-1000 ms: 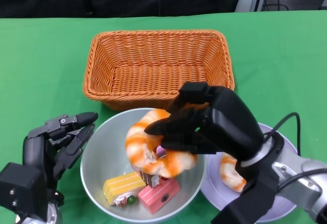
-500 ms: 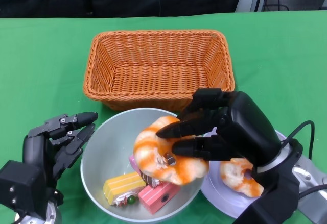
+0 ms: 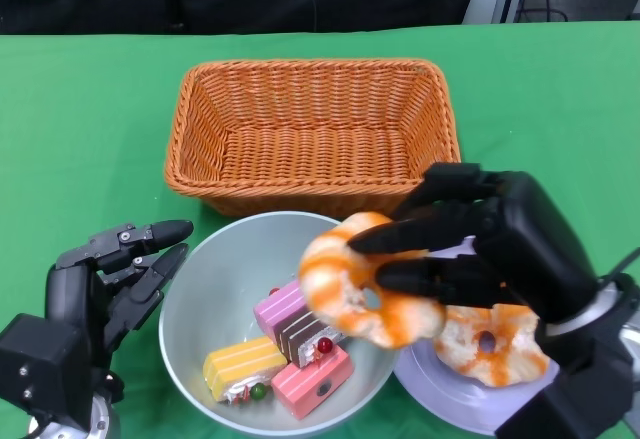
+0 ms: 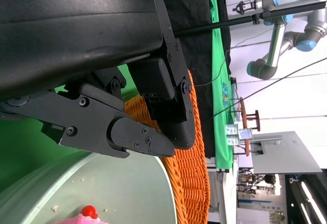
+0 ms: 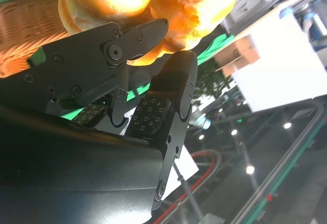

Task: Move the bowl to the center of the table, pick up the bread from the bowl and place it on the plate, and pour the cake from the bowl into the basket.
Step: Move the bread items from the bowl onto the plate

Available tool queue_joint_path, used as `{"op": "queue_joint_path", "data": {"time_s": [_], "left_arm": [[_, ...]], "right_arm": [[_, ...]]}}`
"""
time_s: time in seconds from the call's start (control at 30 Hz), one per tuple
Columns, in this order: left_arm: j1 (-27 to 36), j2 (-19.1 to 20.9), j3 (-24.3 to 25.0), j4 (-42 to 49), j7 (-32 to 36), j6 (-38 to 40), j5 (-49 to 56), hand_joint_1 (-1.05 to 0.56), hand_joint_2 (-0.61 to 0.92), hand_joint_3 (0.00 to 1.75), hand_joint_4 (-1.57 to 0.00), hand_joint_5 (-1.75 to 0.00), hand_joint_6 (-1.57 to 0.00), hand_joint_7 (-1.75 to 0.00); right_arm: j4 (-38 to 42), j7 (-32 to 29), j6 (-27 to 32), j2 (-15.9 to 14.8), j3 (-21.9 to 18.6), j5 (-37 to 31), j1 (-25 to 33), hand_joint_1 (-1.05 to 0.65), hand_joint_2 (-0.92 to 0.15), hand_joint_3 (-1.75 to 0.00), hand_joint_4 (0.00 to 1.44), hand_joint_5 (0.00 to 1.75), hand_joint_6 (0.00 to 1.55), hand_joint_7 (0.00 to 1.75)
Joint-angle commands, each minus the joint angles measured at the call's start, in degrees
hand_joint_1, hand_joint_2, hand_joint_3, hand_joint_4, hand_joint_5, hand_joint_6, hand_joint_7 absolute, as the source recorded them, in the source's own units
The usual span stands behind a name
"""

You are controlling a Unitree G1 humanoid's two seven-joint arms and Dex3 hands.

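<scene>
Right hand [image 3: 470,249] is gripping a bread ring [image 3: 365,284], fingers closed around its upper edge, holding it in the air over the right rim of the bowl [image 3: 200,299], between bowl and plate [image 3: 440,399]. Right wrist view is showing the same bread [image 5: 148,4] pinched at the fingertips. Plate is sitting just right of the bowl, touching or nearly so, and one bread piece [image 3: 490,344] is already lying on it, partly under the hand. Bowl is sitting near the front middle of the green desk [image 3: 80,119], just in front of the wicker basket [image 3: 310,129], so step one is looking done. Cake pieces are lying in the bowl: a yellow one [image 3: 240,364], a pink one [image 3: 310,379], a purple-pink one, a brown one [image 3: 295,319]; no other bread showing in there, though the held ring is hiding part of it. Basket is showing nothing inside. Left hand [image 3: 115,279] is hanging just beside the bowl's left rim, fingers closed and holding nothing, apparently not touching. My read: roughly halfway. Remaining: setting this bread on the plate, then tipping the cakes into the basket.
</scene>
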Motion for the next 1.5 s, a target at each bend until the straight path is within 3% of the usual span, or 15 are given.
{"op": "queue_joint_path", "data": {"time_s": [0.03, 0.27, 0.63, 0.83, 1.1, 1.5], "left_arm": [[-0.24, 1.21, 0.33, 0.16, 0.11, -0.58, -0.17, -0.33, 0.92, 0.08, -1.04, -0.73, -1.19, -0.24], [-0.35, 1.37, 0.50, 0.18, 0.01, -0.15, -0.51, -0.33, 0.92, 0.08, -1.05, -0.73, -1.20, -0.23], [-0.85, 2.33, 0.97, 1.59, -0.82, -0.61, -1.00, -0.35, 0.92, 0.08, -1.03, -0.75, -1.19, -0.22], [-0.86, 2.55, 1.40, 1.55, -1.20, 0.22, -1.39, -0.35, 0.92, 0.08, -1.00, -0.76, -1.20, -0.22], [-0.71, 2.75, 1.54, 1.48, -1.21, 0.06, -1.44, -0.36, 0.92, 0.08, -1.01, -0.77, -1.20, -0.21], [0.20, 2.75, 1.45, 0.22, -1.90, 0.07, -2.11, -0.35, 0.92, 0.06, -1.01, -0.75, -1.21, -0.19]], "right_arm": [[-1.98, 0.94, -0.77, -1.88, -2.77, 2.03, 1.91, -0.20, -0.79, 0.00, 0.91, 0.80, 1.19, 0.01], [-1.93, 2.69, -1.01, -4.00, -6.15, 3.09, 5.10, -0.20, -0.79, 0.00, 0.92, 0.79, 1.18, 0.01], [-0.26, 0.40, 0.28, -5.56, -11.05, -0.35, 9.20, -0.19, -0.81, 0.00, 0.90, 0.76, 1.17, 0.00], [4.74, -2.44, -1.16, -6.66, -12.13, -1.19, 9.03, -0.16, -0.82, 0.00, 0.91, 0.74, 1.15, 0.00], [17.24, -9.37, -3.35, -6.89, -11.51, -4.33, 5.19, -0.12, -0.80, 0.00, 0.91, 0.78, 1.15, 0.00], [35.11, -21.13, -4.04, -6.97, -6.22, -9.49, -2.49, -0.13, -0.79, 0.00, 0.91, 0.79, 1.15, 0.01]]}}
